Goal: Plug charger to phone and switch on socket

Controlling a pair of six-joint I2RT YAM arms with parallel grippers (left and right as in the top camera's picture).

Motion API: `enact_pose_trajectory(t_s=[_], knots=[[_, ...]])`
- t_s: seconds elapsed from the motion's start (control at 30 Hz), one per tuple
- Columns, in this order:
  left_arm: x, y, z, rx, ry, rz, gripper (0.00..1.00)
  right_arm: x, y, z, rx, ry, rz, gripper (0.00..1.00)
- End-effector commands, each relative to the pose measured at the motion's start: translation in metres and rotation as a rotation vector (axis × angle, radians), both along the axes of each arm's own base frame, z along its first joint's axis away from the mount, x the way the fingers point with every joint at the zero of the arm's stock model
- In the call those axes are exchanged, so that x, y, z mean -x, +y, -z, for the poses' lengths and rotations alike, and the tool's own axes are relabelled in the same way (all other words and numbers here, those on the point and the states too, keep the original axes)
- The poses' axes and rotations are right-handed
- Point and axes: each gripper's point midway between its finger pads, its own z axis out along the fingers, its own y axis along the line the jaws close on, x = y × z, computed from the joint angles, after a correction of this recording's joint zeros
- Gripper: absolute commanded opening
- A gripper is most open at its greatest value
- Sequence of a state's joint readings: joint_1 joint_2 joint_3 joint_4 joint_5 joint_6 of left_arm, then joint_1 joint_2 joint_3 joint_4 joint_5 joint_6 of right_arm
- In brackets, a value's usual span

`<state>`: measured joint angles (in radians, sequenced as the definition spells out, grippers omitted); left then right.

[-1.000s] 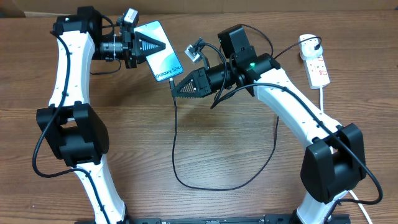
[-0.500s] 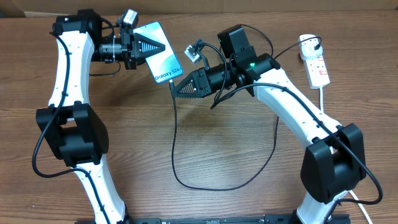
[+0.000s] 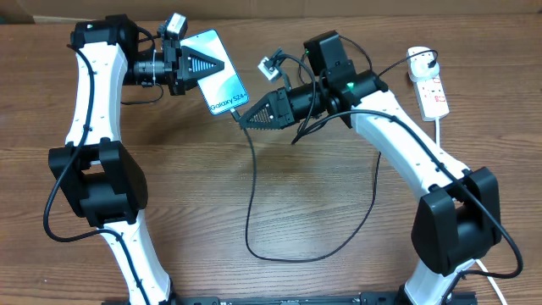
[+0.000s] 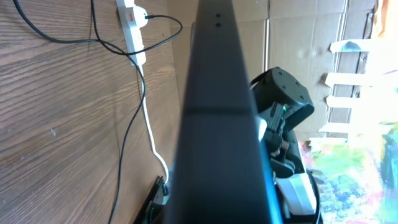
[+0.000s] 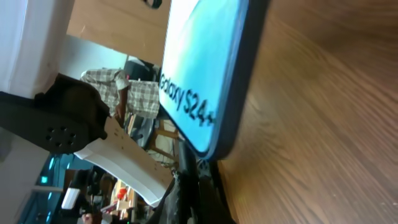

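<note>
Wood-grain table (image 3: 322,195) fills the scene, with cardboard (image 4: 311,37) standing behind it in the left wrist view. The phone (image 3: 222,80) is off the surface at the far left-centre, held at a tilt with its light blue screen facing up. Its "Galaxy S24" end points toward the right arm.

The left gripper (image 3: 222,61) has its black fingers closed across the phone's other end. From the left wrist the phone (image 4: 217,124) appears only as a broad dark band running down the frame.

The right gripper (image 3: 244,121) sits just beside the lettered end, its fingers pinched narrow on the charger (image 3: 251,195) near the connector. In the right wrist view that end of the phone (image 5: 199,68) looms large, with the dark fingers (image 5: 186,186) just below it. That view is too blurred to tell whether the tip is in the port.

From the right gripper the black cable drops to the table and loops near the front. It then rises to the white plug (image 3: 417,59), seated in the far end of the socket (image 3: 434,95). The socket lies at the far right, well apart from the phone. Its white lead (image 3: 440,135) runs toward the near edge.
</note>
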<state>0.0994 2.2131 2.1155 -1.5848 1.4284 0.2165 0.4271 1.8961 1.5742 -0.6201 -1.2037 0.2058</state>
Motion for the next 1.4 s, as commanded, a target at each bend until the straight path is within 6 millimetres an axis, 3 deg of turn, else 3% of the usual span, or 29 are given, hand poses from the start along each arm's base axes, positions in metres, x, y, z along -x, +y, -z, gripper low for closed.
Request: enact_pose_trajectory(t_s=[0.0,0.93,1.37], knots=[[0.003,-0.004,-0.011,0.027,-0.040,0.009,0.04,-0.009,-0.006,-0.002,0.005,-0.026,0.030,0.04],[0.002,-0.004,-0.011,0.027,-0.050,0.009,0.04,-0.012,0.002,-0.009,-0.010,0.003,0.046,0.04],[0.001,-0.004,-0.011,0.027,-0.055,0.008,0.04,-0.008,0.008,-0.003,0.020,0.005,0.049,0.04]])
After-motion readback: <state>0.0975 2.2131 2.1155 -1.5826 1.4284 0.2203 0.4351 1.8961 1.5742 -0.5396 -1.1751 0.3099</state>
